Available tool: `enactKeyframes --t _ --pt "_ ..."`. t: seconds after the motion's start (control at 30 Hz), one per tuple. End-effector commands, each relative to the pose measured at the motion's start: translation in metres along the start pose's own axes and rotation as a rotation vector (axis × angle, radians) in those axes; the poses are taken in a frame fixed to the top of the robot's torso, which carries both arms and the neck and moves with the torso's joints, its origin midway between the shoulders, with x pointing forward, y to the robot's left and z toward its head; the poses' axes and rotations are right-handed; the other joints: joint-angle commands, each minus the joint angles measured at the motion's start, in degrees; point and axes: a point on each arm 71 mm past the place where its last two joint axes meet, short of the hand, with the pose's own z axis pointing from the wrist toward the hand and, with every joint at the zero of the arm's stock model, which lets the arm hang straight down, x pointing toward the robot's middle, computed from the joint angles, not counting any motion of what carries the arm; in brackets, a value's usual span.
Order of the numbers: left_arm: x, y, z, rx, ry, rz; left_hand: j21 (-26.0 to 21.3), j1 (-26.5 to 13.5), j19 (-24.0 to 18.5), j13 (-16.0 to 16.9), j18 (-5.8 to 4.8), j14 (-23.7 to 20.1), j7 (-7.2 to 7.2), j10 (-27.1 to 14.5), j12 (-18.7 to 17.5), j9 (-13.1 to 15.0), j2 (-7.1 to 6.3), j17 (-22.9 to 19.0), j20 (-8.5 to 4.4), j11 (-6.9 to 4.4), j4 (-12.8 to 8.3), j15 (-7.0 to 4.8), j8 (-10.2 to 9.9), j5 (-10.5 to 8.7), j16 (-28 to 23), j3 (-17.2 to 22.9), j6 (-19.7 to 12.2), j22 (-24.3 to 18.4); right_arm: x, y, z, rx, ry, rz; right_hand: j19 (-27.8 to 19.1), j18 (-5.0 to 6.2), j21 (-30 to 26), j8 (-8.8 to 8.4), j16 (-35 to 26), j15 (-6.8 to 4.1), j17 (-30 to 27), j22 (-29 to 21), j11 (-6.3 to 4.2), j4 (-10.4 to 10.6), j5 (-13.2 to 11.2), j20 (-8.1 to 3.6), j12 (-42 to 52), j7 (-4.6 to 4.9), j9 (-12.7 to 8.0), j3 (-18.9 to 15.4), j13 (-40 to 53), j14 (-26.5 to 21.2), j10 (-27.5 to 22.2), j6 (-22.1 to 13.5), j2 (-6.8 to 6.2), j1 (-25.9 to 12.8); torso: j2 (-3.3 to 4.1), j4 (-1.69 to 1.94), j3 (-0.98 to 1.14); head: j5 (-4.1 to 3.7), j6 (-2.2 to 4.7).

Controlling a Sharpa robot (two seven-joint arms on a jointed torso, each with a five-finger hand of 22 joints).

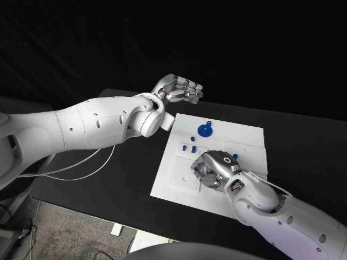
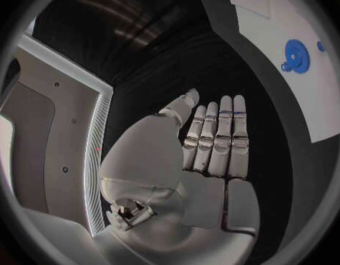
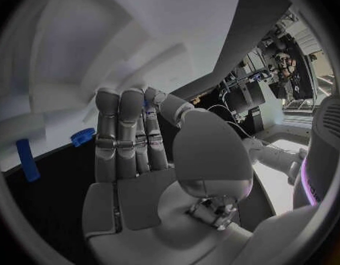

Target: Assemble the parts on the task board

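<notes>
Your right hand [image 1: 212,169] is low over the task board [image 1: 248,135], grasp undeterminable; left hand [image 1: 177,89] hovers empty, fingers together, off the board.

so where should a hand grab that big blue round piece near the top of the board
Probably by the rim of the blue round piece, coming straight down from above: it seems to lie flat on the white board. Its rim is clear, with the small knob beside its far edge.

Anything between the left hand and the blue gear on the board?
Only the small blue knob. The left hand is raised over the black table, off the far-left corner of the task board, holding nothing. The round blue gear lies on the board's far part, with only the knob at its far edge, bare board and table between them. The right hand works nearer the robot.
</notes>
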Motion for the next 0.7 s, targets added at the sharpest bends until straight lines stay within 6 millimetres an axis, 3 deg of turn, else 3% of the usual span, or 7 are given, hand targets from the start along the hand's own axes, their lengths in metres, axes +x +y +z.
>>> enactKeyframes --t 0.03,0.07,0.2,0.4,0.5,0.7 --pt "0.002 -0.001 0.000 0.004 0.013 -0.003 -0.2 0.1 -0.2 0.0 0.30 -0.4 -0.03 -0.3 0.0 0.0 -0.25 -0.1 0.09 -0.06 0.3 0.14 -0.1 -0.02 -0.2 -0.2 -0.3 0.1 0.011 -0.005 -0.004 0.019 0.068 0.013 -0.1 1.02 -0.9 0.25 0.1 0.68 -0.1 1.7 0.88 0.8 0.5 0.78 -0.2 0.51 -0.2 -2.7 -0.1 0.0 -3.1 -2.4 -0.33 -1.0 -0.03 -0.02 -0.03 -0.10 0.07" --pt "0.002 -0.001 0.000 0.004 0.013 -0.003 -0.2 0.1 -0.2 0.0 0.30 -0.4 -0.03 -0.3 0.0 0.0 -0.25 -0.1 0.09 -0.06 0.3 0.14 -0.1 -0.02 -0.2 -0.2 -0.3 0.1 0.011 -0.005 -0.005 0.018 0.062 0.018 0.0 1.30 -1.7 0.29 0.1 0.95 -0.2 1.2 1.18 1.3 0.2 1.16 -0.1 0.57 -0.1 -5.1 -0.1 -0.1 -4.4 -3.0 -0.41 -1.0 -0.03 -0.02 -0.03 -0.10 0.07" --pt "0.001 -0.001 0.000 0.002 0.012 -0.003 -0.3 0.1 -0.2 0.0 0.31 -0.4 -0.01 -0.4 0.0 0.0 -0.30 -0.1 0.12 -0.03 0.2 0.16 -0.1 -0.05 -0.2 -0.2 -0.4 0.1 0.006 -0.004 -0.006 0.011 0.014 0.051 -0.2 1.98 -5.2 0.24 -0.3 1.71 -0.7 -0.2 2.51 1.8 0.2 1.80 -0.2 1.13 -0.3 -8.7 -0.1 -0.4 -8.8 -4.9 -1.82 -1.3 0.01 0.00 0.03 -0.16 0.17" --pt "0.001 -0.001 0.000 0.002 0.012 -0.003 -0.3 0.1 -0.2 0.0 0.31 -0.4 -0.01 -0.4 0.0 0.0 -0.30 -0.1 0.12 -0.03 0.2 0.16 -0.1 -0.05 -0.2 -0.2 -0.4 0.1 0.002 -0.002 -0.007 0.005 -0.031 0.074 0.2 3.67 -10.5 0.27 -0.6 2.54 -2.0 -2.8 3.48 2.9 0.6 3.00 -0.1 1.15 -0.3 -16.4 -0.1 -0.7 -12.8 -7.0 -1.57 1.6 0.01 0.05 0.02 -0.25 0.22" --pt "0.000 -0.001 0.000 0.001 0.012 -0.003 -0.3 0.1 -0.2 0.0 0.31 -0.4 -0.01 -0.4 0.0 0.0 -0.30 -0.1 0.12 -0.03 0.2 0.16 -0.1 -0.05 -0.2 -0.2 -0.4 0.1 -0.001 -0.002 -0.009 0.004 -0.048 0.081 0.6 4.02 -11.4 0.25 -0.3 2.60 -2.6 -3.4 3.61 3.6 1.7 3.17 -0.2 1.30 -0.3 -17.6 -0.1 -0.7 -13.3 -7.5 -1.70 2.5 -0.01 0.06 0.02 -0.28 0.22" --pt "0.000 0.000 -0.001 0.000 0.012 -0.003 -0.3 0.1 -0.2 0.0 0.31 -0.4 -0.01 -0.4 0.0 0.0 -0.30 -0.1 0.12 -0.03 0.2 0.16 -0.1 -0.05 -0.2 -0.2 -0.4 0.1 -0.008 -0.002 -0.012 0.011 -0.078 0.107 0.9 4.04 -11.6 0.23 -0.1 2.54 -3.0 -3.3 3.57 3.9 2.3 3.11 -0.2 1.41 -0.3 -16.5 -0.2 -0.6 -13.1 -7.4 -1.83 2.3 0.01 0.00 0.04 -0.61 0.48"
